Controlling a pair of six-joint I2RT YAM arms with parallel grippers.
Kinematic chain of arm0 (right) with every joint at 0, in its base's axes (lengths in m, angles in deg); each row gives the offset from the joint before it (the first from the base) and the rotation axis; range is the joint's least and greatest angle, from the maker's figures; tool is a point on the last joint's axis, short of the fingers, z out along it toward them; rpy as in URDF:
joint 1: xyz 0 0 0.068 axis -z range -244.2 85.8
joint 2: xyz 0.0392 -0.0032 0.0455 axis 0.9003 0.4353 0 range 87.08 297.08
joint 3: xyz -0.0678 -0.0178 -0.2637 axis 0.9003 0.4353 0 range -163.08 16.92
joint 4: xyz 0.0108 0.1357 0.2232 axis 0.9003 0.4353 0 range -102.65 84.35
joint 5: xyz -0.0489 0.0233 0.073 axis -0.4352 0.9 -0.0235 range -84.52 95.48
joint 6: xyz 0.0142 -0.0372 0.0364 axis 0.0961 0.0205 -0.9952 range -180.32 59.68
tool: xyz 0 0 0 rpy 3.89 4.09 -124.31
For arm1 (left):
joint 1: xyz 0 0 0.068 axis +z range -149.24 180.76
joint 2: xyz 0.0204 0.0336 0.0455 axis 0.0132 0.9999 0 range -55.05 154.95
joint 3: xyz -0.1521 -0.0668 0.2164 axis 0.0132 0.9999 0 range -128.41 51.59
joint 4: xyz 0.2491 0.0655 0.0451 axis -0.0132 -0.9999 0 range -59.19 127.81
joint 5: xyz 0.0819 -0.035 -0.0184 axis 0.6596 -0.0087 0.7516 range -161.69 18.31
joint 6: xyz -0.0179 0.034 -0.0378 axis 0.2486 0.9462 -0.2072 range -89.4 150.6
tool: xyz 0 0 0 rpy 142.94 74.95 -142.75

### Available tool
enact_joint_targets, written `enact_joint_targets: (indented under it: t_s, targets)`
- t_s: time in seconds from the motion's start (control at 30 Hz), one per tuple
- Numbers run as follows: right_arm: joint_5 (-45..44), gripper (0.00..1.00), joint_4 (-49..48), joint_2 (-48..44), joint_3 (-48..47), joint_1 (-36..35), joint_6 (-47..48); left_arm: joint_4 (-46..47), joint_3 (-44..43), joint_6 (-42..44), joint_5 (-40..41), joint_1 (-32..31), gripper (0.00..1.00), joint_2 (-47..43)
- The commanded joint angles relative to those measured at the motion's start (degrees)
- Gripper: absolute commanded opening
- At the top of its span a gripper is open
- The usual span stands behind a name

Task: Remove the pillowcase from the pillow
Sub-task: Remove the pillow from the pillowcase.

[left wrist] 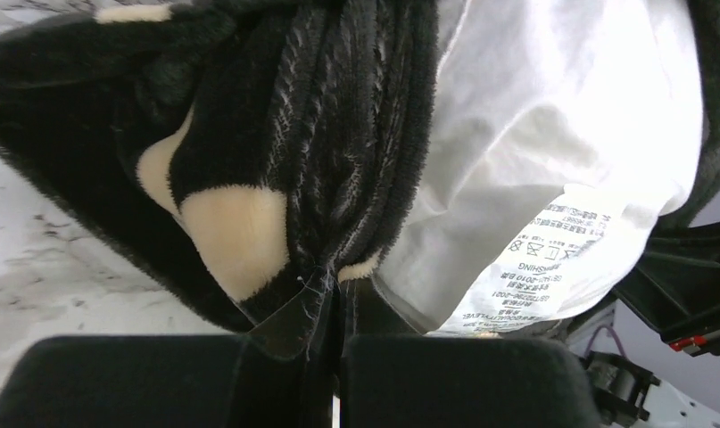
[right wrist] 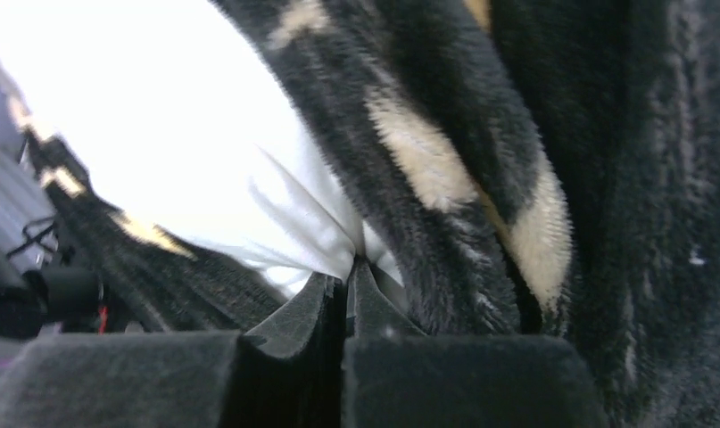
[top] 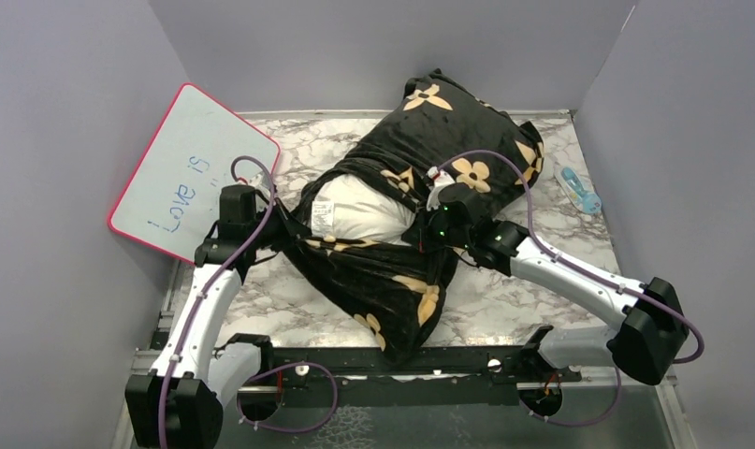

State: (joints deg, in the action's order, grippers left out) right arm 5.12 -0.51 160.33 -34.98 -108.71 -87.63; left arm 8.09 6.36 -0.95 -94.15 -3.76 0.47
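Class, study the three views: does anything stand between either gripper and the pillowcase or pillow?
Nothing visible does. The left gripper is shut on the pillowcase edge beside the opening, and the right gripper is shut on a fold of the white pillow bulging out.

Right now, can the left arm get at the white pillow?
Probably yes. The pillow bulges bare from the pillowcase right beside the left pincer, though it is shut on the pillowcase and must let go first.

Top looks down; wrist cameras crowd the pillow.
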Motion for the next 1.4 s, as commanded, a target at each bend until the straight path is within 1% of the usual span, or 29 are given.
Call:
enact_joint_targets:
  t_s: [0.0, 0.07, 0.17, 0.2, 0.3, 0.33, 0.4, 0.47, 0.53, 0.57, 0.6, 0.7, 0.77, 0.8, 0.83, 0.87, 0.9, 0.97, 1.0, 1.03, 1.07, 1.1, 1.13, 1.23, 1.3, 1.37]
  targets:
    - [10.1, 0.09, 9.1, -1.3, -4.7, 1.5, 8.6, 5.5, 4.7, -2.1, -9.7, 0.6, 0.00, -3.2]
    - [13.6, 0.19, 10.5, 0.0, -10.0, 1.0, 10.8, 5.7, 5.4, -2.2, -10.1, 0.6, 0.00, -3.9]
    - [14.0, 0.32, 13.1, 4.0, -19.1, -1.0, 14.7, 6.6, 7.0, -3.5, -11.2, 0.5, 0.00, -5.2]
    - [14.1, 0.38, 14.0, 5.8, -22.1, -1.8, 15.9, 6.8, 7.9, -3.9, -11.4, 0.6, 0.00, -6.0]
    - [9.9, 0.46, 17.4, 12.4, -30.8, -5.8, 19.7, 7.1, 9.7, -5.1, -11.2, 0.6, 0.00, -8.1]
    - [6.6, 0.50, 18.6, 14.7, -33.6, -7.4, 21.4, 7.2, 10.2, -5.5, -11.2, 0.6, 0.00, -8.7]
    - [0.3, 0.61, 20.3, 18.6, -37.7, -10.1, 23.9, 7.3, 11.1, -6.2, -11.1, 0.6, 0.00, -9.8]
    - [-5.5, 0.68, 20.0, 21.3, -39.2, -10.9, 27.6, 7.3, 11.8, -6.7, -11.1, 0.6, 0.00, -10.8]
    - [-8.0, 0.72, 20.1, 23.2, -40.0, -11.3, 31.2, 7.2, 12.2, -7.0, -11.1, 0.6, 0.00, -11.6]
    - [-9.6, 0.75, 19.2, 23.8, -39.7, -11.4, 32.8, 7.1, 12.4, -7.2, -11.3, 0.6, 0.00, -12.0]
    - [-10.5, 0.80, 17.7, 24.2, -38.8, -11.4, 34.7, 7.2, 12.7, -7.5, -11.4, 0.6, 0.00, -12.4]
    - [-10.1, 0.88, 12.6, 25.2, -34.3, -11.4, 41.5, 7.2, 13.7, -8.6, -10.8, 0.5, 0.00, -13.9]
    - [-10.3, 0.90, 11.9, 27.1, -32.2, -11.4, 44.0, 7.2, 14.1, -9.2, -10.6, 0.6, 0.00, -14.6]
    - [-11.5, 0.90, 12.1, 28.5, -31.5, -11.4, 44.1, 7.2, 14.1, -9.4, -10.5, 0.6, 0.00, -14.9]
    - [-14.7, 0.90, 12.1, 30.0, -31.0, -11.4, 43.5, 7.2, 14.1, -9.5, -10.4, 0.6, 0.00, -15.1]
    - [-19.2, 0.89, 11.8, 31.3, -30.5, -11.4, 41.3, 7.2, 14.0, -9.6, -10.3, 0.5, 0.00, -15.3]
    - [-23.2, 0.84, 11.0, 32.8, -30.0, -11.3, 39.8, 7.1, 13.9, -9.8, -10.1, 0.6, 0.00, -15.4]
    - [-28.7, 0.60, 8.9, 33.5, -28.8, -11.1, 37.4, 6.6, 13.7, -10.2, -9.1, 0.6, 0.00, -15.8]
    - [-29.4, 0.50, 8.7, 33.1, -29.3, -10.9, 35.7, 6.1, 13.6, -10.4, -8.5, 0.5, 0.00, -16.0]
    - [-29.0, 0.37, 8.9, 32.3, -30.0, -10.3, 33.7, 5.5, 13.5, -10.5, -7.8, 0.6, 0.00, -16.2]
    - [-28.9, 0.14, 8.9, 31.2, -30.7, -9.7, 31.8, 4.8, 13.2, -10.5, -6.9, 0.6, 0.00, -16.4]
    - [-29.4, 0.02, 8.6, 30.0, -31.3, -9.0, 30.0, 3.8, 13.0, -10.3, -6.0, 0.6, 0.00, -16.6]
    - [-29.8, 0.01, 8.4, 28.8, -31.9, -8.2, 28.9, 2.8, 12.7, -10.2, -4.8, 0.6, 0.00, -16.9]
    - [-31.2, 0.01, 8.7, 24.3, -33.8, -4.8, 24.4, -0.5, 12.0, -9.7, -1.1, 0.6, 0.00, -17.2]
    - [-28.0, 0.01, 9.4, 20.1, -34.1, -1.1, 20.6, -3.3, 11.4, -9.5, 1.9, 0.6, 0.00, -17.2]
    - [-24.0, 0.01, 7.8, 15.2, -32.1, 3.6, 17.8, -5.9, 10.9, -8.8, 4.7, 0.6, 0.00, -17.1]
